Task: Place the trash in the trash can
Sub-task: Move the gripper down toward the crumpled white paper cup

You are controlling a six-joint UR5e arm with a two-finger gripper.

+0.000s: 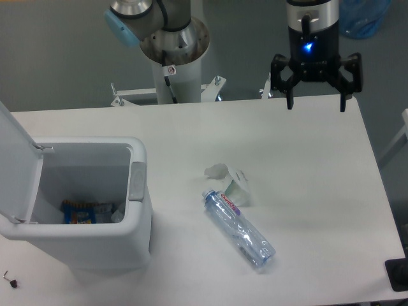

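A crumpled white paper piece with greenish print (231,181) lies on the white table near its middle. A clear plastic bottle with a red-and-white label (238,229) lies on its side just in front of the paper, touching it at the cap end. The white trash can (131,248) stands at the front left with its lid (16,166) flipped up and a grey push panel (137,182) on its rim. My gripper (315,105) hangs open and empty above the table's far right, well away from the trash.
A blue multicoloured packet (80,212) lies inside the bin. The arm's base column (173,57) stands behind the table's far edge. A blue bag (364,16) sits at the top right. A small dark object (398,274) is at the table's front right corner.
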